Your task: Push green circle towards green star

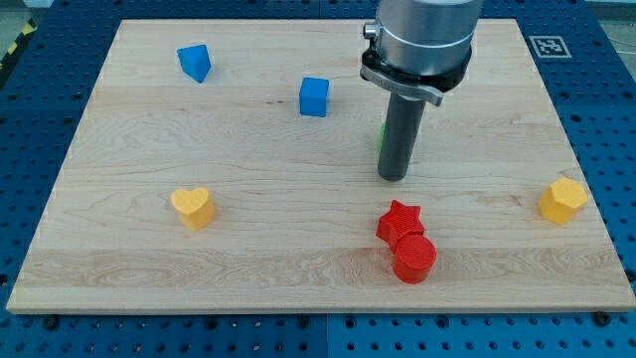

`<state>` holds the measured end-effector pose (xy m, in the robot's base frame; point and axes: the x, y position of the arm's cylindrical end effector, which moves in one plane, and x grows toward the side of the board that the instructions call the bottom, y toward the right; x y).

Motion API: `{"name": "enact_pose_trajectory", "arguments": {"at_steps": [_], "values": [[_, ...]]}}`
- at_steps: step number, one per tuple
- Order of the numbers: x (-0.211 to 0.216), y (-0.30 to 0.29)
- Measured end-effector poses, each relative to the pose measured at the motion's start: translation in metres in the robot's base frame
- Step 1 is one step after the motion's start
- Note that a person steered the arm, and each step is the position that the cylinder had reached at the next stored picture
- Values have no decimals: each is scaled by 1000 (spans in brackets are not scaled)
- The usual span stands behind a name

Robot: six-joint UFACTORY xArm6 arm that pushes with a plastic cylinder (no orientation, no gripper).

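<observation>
— Red cylinder (414, 259) sits nearest, touching the red star (399, 220). Where's the green circle?
— Only a green sliver (382, 132) shows, touching my tip's (394, 177) rod on the view's left; no green star visible. No gripper, just the rod

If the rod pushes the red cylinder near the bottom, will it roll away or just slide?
The red cylinder stands on its flat end, so it will probably slide, not roll. It looks squat, so tipping seems unlikely. It touches the red star, so that may move too.
</observation>
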<state>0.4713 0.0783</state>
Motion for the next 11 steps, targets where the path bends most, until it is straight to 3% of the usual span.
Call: {"name": "enact_pose_trajectory", "arguments": {"at_steps": [3, 5, 9, 11], "values": [[-39, 23], [-29, 6], [-72, 30], [-69, 32]]}}
